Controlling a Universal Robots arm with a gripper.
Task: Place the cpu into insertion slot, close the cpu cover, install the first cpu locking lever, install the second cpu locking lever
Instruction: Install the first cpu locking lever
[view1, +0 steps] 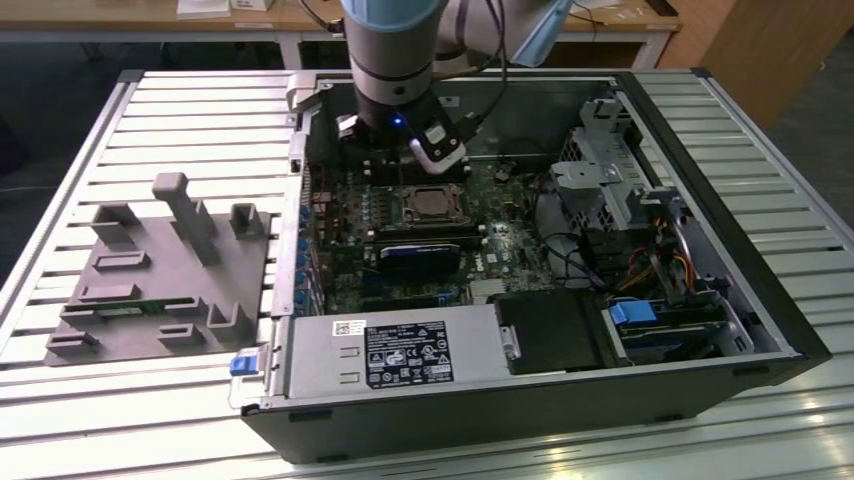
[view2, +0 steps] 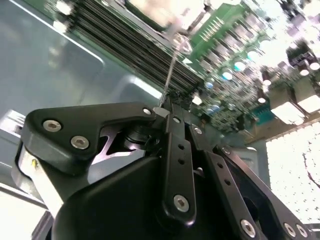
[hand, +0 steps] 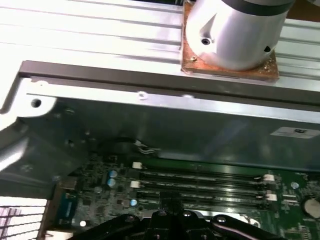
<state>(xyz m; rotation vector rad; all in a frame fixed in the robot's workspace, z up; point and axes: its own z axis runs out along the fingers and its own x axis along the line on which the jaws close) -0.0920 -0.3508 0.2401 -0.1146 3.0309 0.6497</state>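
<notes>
The cpu (view1: 430, 205) lies with its silvery-grey face up in the insertion slot (view1: 430, 222) on the green board inside the open computer case. The thin silver cpu cover (view1: 404, 205) frames it and looks flat. My gripper (view1: 400, 168) hangs just behind the slot, on its far side in the exterior view. In the second wrist view my gripper (view2: 167, 107) has its black fingers (view2: 176, 135) pressed together on a thin metal cpu locking lever (view2: 172, 65). The lever runs from the fingertips to the bright socket area. I cannot tell which of the two levers it is.
Long black memory slots (hand: 200, 182) lie next to the socket. A dark cooler block (view1: 420, 255) sits in front of it, then a power supply (view1: 387, 355). Drive cage and cables (view1: 627, 190) fill the exterior view's right. A grey fixture (view1: 160, 270) stands outside the case (view1: 534, 425).
</notes>
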